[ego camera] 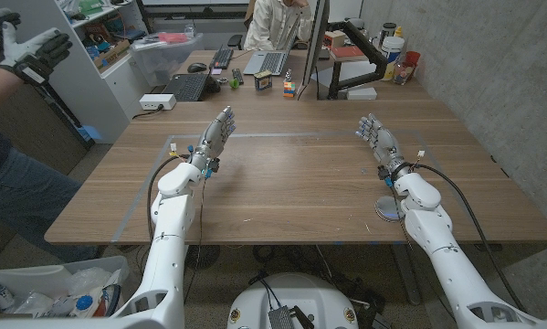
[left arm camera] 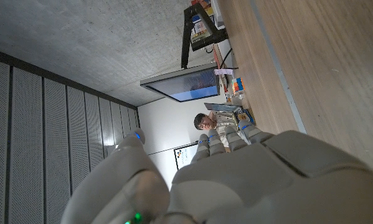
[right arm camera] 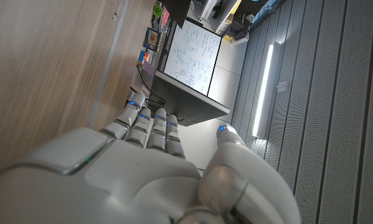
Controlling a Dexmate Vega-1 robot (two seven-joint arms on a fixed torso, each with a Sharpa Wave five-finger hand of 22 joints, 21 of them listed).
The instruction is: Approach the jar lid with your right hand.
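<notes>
A round silvery jar lid (ego camera: 387, 207) lies on the wooden table (ego camera: 291, 174) near the front right edge, partly hidden behind my right forearm. My right hand (ego camera: 376, 139) is raised above the table well beyond the lid, fingers straight and apart, holding nothing. My left hand (ego camera: 215, 134) is held up on the left side in the same way, fingers stretched out and empty. The right wrist view shows the palm of my right hand (right arm camera: 142, 174) over bare wood. The left wrist view shows the palm of my left hand (left arm camera: 236, 180).
A person sits behind the table at a laptop (ego camera: 271, 62). Another person's gloved hands (ego camera: 22, 46) are raised at far left. A monitor arm (ego camera: 360, 55), cups and small items stand at the back right. A concrete wall runs along the right.
</notes>
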